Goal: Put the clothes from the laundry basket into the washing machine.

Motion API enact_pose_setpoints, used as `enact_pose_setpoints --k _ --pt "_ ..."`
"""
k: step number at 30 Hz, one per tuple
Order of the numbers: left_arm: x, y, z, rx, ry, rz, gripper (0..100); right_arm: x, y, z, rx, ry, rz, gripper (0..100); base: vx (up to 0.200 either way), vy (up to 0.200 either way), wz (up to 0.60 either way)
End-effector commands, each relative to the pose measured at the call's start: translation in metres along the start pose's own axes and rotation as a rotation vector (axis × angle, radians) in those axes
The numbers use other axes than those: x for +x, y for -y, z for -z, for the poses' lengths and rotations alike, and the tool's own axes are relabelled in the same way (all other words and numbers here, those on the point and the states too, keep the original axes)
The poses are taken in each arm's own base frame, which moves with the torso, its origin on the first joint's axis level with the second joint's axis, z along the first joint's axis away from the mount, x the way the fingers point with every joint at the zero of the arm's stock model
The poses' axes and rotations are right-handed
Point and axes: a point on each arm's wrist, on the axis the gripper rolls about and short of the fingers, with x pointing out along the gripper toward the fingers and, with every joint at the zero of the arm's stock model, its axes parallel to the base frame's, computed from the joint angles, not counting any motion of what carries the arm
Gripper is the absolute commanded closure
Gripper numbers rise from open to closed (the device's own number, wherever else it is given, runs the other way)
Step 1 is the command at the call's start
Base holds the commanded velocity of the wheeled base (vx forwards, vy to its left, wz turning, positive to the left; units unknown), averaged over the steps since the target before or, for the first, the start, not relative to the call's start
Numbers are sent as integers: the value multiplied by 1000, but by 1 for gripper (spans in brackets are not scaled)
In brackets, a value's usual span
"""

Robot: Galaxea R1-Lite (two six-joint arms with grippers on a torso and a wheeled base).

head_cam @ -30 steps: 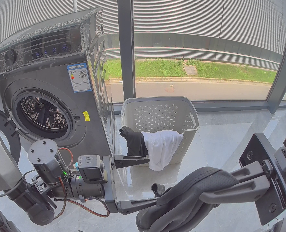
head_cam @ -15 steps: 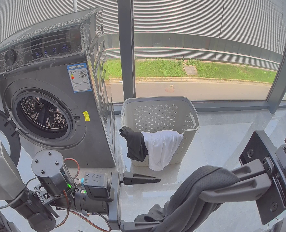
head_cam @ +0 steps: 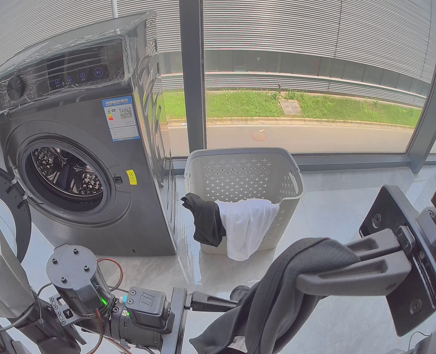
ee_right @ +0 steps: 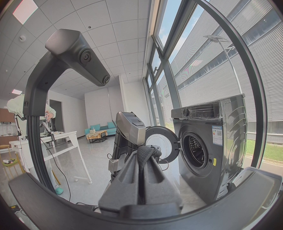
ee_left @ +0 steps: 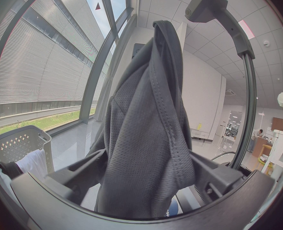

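My right gripper [head_cam: 321, 271] is shut on a dark grey mesh garment [head_cam: 272, 301], which hangs from it low in the head view. The pinched fold [ee_right: 147, 152] shows between the shut fingers in the right wrist view. My left gripper [head_cam: 227, 335] stands open, level with the garment's lower part. In the left wrist view the garment [ee_left: 147, 138] hangs between the left gripper's spread fingers [ee_left: 77, 176]. The washing machine [head_cam: 80, 138] stands at the left with its door [head_cam: 1, 207] swung open and the drum [head_cam: 68, 175] exposed. The laundry basket [head_cam: 286, 173] sits beside it.
A white cloth [head_cam: 245, 227] and a black cloth [head_cam: 205, 217] hang over the basket's front rim. Glass window walls run behind the machine and the basket. Bare glossy floor [head_cam: 336, 212] lies to the right of the basket.
My left gripper has moved back toward me at about the same height, staying open beside the hanging garment. The right gripper has risen slightly with the garment still in it.
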Motion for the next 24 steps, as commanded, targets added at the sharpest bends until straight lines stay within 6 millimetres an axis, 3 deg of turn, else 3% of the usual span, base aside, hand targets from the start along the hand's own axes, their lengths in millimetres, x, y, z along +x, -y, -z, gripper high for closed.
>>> enact_pose_setpoints --k 1,12,19,24 --pt "2 0 2 -2 -5 1 100 3 2 0 1 -1 -1 100 0 0 0" --pt "-3 -4 -3 13 12 -56 100 2 4 3 11 -11 18 100 0 0 0" --pt "-19 -8 -27 84 87 -142 100 -28 45 17 30 -57 334 100 0 0 0" --pt "-34 -16 -39 128 123 -218 100 -45 60 17 22 -61 441 100 0 0 0"
